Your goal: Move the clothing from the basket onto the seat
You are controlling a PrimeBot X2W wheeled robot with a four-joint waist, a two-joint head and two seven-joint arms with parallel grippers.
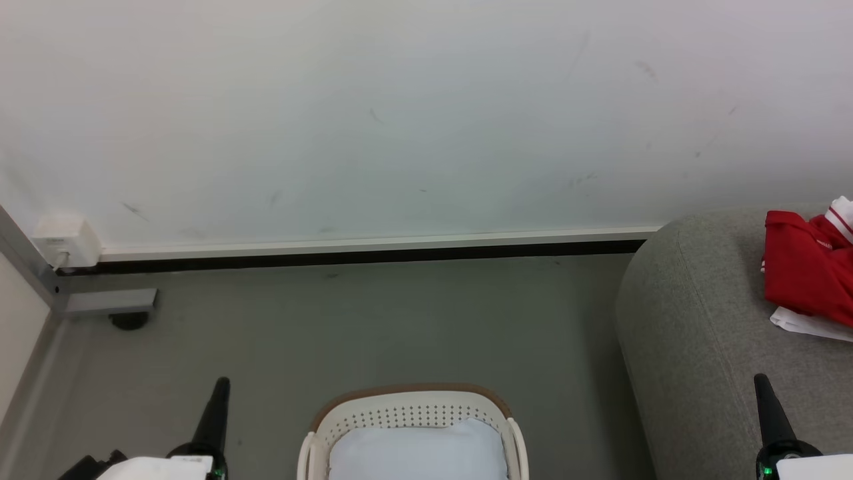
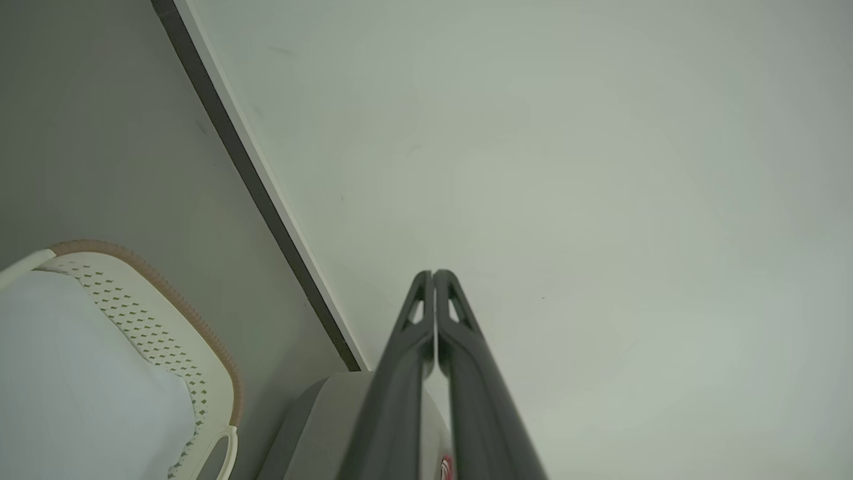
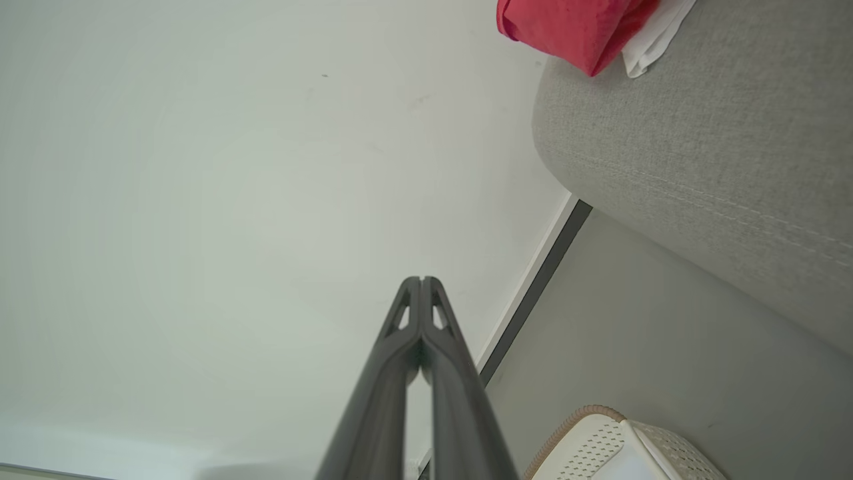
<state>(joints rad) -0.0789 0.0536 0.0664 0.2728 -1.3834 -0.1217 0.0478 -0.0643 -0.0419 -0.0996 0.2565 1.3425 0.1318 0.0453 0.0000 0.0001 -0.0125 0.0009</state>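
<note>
One basket [image 1: 400, 417], one liner [image 1: 416, 453], one seat [image 1: 700, 333], one clothing heap [image 1: 803, 273]

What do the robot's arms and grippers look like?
The left gripper and right gripper each have two long dark grey fingers tapering to narrow tips, with triangular cut-outs near the ends. Behind them sit black wrist collars with small green lights, then pale white forearm casings.

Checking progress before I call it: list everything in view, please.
clothing: one heap, red with white trim, on the seat
white cloth: one, white, under the heap's edge
seat: one, grey, right
basket: one, cream with brown rim, floor, bottom centre
liner: one, pale bluish-white, in the basket
wall box: one, white, low left wall
frame leg: one, grey, left floor
left gripper: one, dark, shut, lower left
right gripper: one, dark, shut, lower right
</note>
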